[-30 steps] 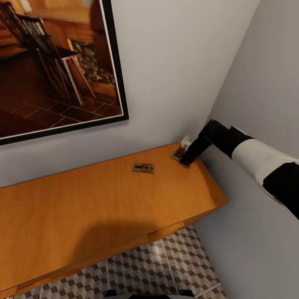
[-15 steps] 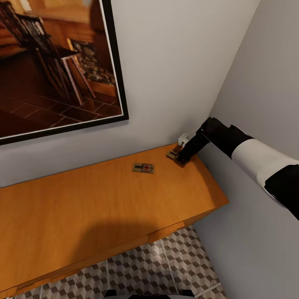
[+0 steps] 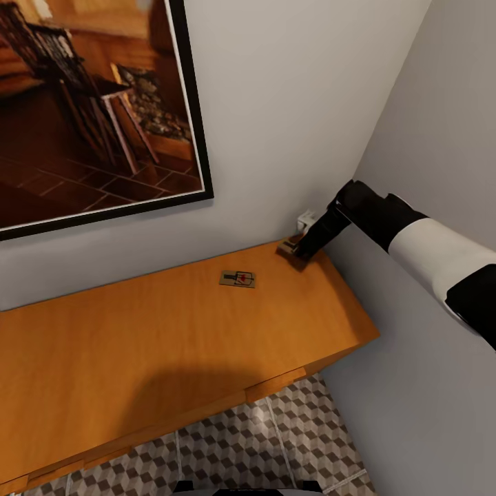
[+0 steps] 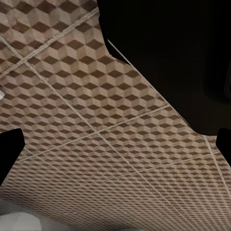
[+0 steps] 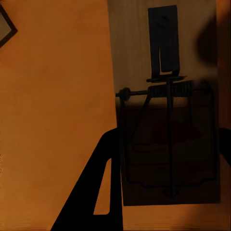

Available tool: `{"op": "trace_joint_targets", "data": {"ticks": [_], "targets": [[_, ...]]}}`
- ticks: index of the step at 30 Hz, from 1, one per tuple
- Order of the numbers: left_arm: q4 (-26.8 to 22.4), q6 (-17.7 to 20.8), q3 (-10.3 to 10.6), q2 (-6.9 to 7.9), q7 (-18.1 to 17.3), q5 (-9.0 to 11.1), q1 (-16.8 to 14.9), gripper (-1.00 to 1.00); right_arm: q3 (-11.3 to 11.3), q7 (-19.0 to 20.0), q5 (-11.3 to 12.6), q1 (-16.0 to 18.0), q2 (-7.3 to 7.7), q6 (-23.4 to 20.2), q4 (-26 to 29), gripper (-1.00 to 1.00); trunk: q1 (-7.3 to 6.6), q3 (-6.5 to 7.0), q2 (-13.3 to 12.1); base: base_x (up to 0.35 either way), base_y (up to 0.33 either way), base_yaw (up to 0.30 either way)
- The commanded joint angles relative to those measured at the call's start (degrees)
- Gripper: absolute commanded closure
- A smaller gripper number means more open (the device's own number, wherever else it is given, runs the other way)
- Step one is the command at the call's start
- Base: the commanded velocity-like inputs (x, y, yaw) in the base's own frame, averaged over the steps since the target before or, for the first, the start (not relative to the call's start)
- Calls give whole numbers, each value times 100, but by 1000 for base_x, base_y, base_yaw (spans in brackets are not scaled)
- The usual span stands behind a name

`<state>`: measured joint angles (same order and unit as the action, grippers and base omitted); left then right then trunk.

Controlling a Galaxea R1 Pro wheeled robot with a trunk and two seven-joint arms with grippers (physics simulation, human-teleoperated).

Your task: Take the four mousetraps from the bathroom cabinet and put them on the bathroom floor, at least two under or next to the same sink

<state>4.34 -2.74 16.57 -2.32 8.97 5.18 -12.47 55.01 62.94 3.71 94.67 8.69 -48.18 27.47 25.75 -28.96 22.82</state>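
head: looks down over cabinet point(image 3: 172, 337) corner, mid-range | right wrist: close above cabinet top point(image 5: 53, 120), shared with head | left wrist: faces floor point(image 4: 96, 134), also at head view's bottom edge

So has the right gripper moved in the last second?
Yes. The right gripper has shifted toward the wall, away from the cabinet's front edge, taking its mousetrap along. The loose mousetrap hasn't moved.

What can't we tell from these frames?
- Head view: the right gripper covers most of the held mousetrap; any lift off the cabinet is unclear.
- Second mousetrap: wire details too small.
- Left wrist view: the bathroom floor, partly blocked by dark shapes.
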Motion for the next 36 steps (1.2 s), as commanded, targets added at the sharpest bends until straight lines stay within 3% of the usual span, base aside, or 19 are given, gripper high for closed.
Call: {"op": "trace_joint_targets", "data": {"ticks": [1, 20, 36], "targets": [[23, -28, 48, -5, 9, 53, -9, -100, 36, -16, 43, 17, 9, -72, 14, 100, 3, -8, 9, 0, 0, 0], [23, -33, 48, -5, 9, 53, -9, -100, 36, -27, 36, 96, 10, -191, 21, 100, 3, -8, 9, -8, 4, 0], [23, -33, 48, -5, 9, 53, -9, -100, 38, -44, 25, 96, 10, -192, 12, 100, 3, -8, 9, -239, 144, 0]]}}
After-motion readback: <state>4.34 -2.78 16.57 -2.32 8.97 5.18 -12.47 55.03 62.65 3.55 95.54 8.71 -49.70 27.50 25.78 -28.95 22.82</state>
